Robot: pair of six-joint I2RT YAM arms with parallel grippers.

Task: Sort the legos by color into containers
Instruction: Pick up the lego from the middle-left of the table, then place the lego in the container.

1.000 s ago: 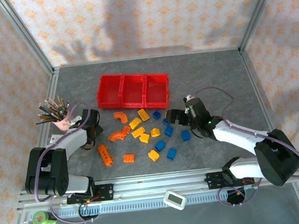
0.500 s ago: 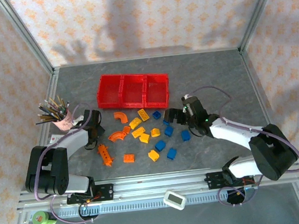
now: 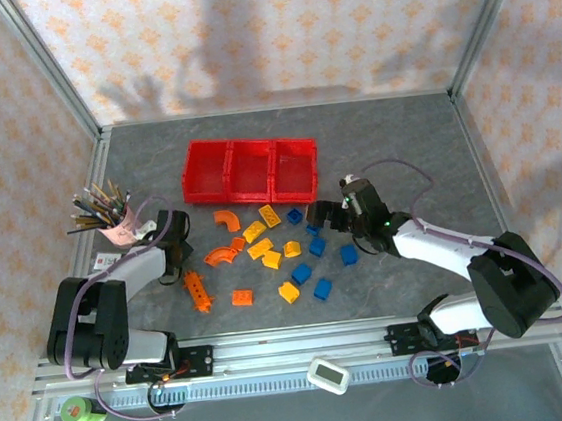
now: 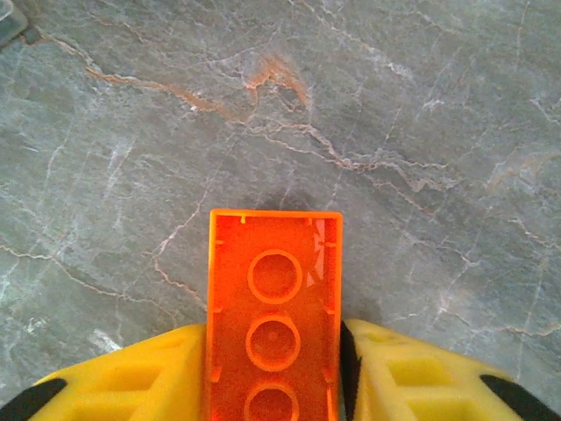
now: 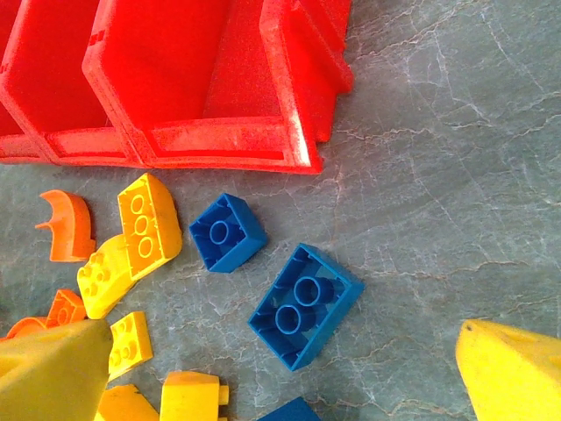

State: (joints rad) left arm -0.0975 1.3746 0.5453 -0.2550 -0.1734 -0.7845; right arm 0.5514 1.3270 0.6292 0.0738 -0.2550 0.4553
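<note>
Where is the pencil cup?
In the overhead view, the pink pencil cup stands on the left, beside the left arm, left of the red bins.

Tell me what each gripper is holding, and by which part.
The left gripper clamps an orange brick by its two long sides, hollow underside facing the camera. The right gripper holds nothing; its fingers stand wide apart.

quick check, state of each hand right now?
Left hand: closed on an orange brick.
Right hand: open, holding nothing.
</note>
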